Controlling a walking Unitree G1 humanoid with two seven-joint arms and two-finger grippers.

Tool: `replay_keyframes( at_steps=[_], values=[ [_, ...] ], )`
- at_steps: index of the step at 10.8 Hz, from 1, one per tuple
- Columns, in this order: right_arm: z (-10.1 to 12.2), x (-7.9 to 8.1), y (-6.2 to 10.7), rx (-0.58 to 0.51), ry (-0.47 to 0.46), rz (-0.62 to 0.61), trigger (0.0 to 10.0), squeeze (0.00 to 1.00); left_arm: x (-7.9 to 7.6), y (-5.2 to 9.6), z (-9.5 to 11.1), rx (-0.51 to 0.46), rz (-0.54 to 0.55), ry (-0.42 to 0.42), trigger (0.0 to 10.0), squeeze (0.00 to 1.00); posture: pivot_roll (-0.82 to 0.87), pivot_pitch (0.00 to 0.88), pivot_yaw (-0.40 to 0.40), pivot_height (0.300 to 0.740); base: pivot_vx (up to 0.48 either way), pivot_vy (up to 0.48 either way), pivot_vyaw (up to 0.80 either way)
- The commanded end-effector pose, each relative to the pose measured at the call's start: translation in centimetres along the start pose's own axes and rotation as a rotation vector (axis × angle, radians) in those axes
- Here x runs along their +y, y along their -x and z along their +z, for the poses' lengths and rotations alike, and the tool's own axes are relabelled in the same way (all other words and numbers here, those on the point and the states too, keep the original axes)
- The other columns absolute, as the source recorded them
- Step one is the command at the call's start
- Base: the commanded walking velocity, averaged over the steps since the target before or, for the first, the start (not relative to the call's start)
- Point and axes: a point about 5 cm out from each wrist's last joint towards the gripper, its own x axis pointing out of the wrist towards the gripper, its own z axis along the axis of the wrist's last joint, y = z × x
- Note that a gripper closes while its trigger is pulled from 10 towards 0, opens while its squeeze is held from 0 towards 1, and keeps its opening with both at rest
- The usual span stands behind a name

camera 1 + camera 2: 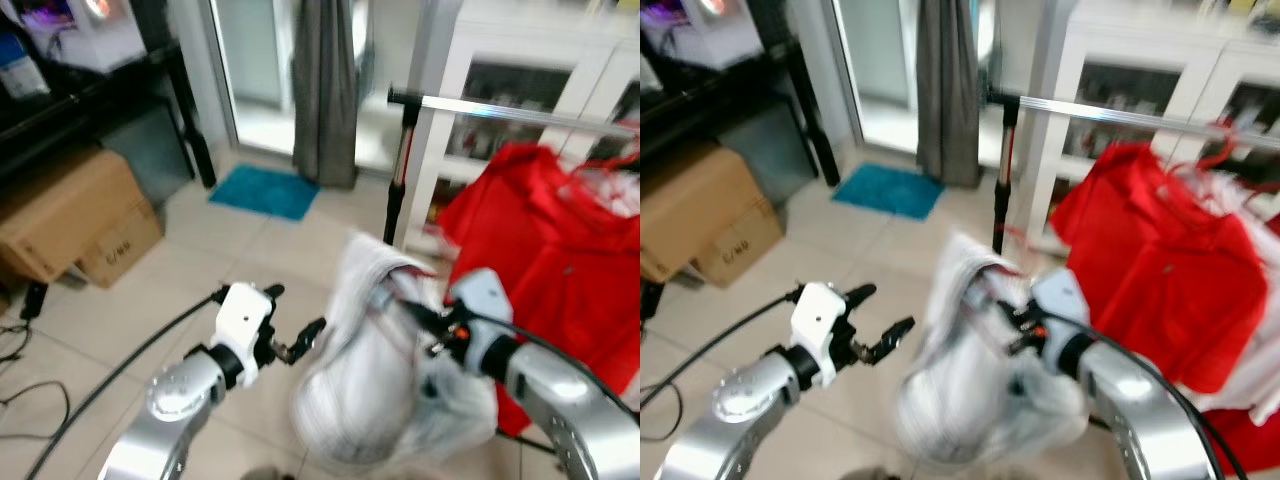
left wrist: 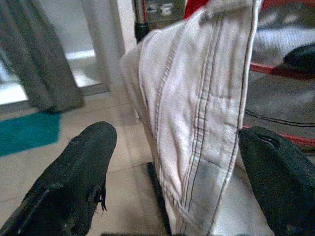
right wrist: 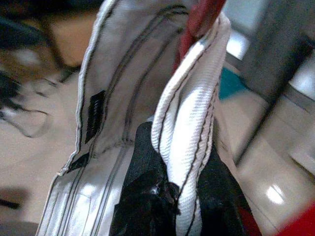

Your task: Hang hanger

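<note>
Rail [image 1: 520, 110] is up ahead-right; right pincer [image 1: 425, 320] pinches white garment [image 1: 370, 400], nearer it w/ left pincer [image 1: 300, 335] spread beside.

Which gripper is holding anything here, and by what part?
The right gripper is shut on a folded edge of the white garment, near its top. The left gripper is open beside the garment, holding nothing.

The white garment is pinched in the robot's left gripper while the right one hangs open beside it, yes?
No, the sides are swapped. The right wrist view shows the right gripper shut on the white garment. In the left eye view, the left gripper is open beside the cloth, holding nothing.
</note>
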Motion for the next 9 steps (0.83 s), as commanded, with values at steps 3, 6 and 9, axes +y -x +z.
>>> replay_keyframes(
  at_steps=[3, 6, 9],
  values=[
    [2.9, 1.8, 0.0, -0.117, -0.009, 0.162, 0.0, 0.0, -0.2, -0.9, -1.4, 0.062, -0.077, -0.046, 10.0, 0.0, -0.06, 0.021, 0.061, 0.74, 0.0, 0.0, 0.0],
    [3.7, 2.5, 0.1, -0.146, -0.021, 0.233, 0.0, 0.0, 0.9, -1.7, -2.1, 0.102, -0.032, -0.096, 5.9, 0.0, -0.06, 0.021, 0.065, 0.74, 0.0, 0.0, 0.0],
    [4.0, 2.6, 0.1, -0.157, -0.032, 0.236, 0.0, 0.0, 1.1, -1.9, -2.2, 0.096, -0.024, -0.085, 0.0, 0.0, -0.06, 0.022, 0.068, 0.74, 0.0, 0.0, 0.0]
  ],
)
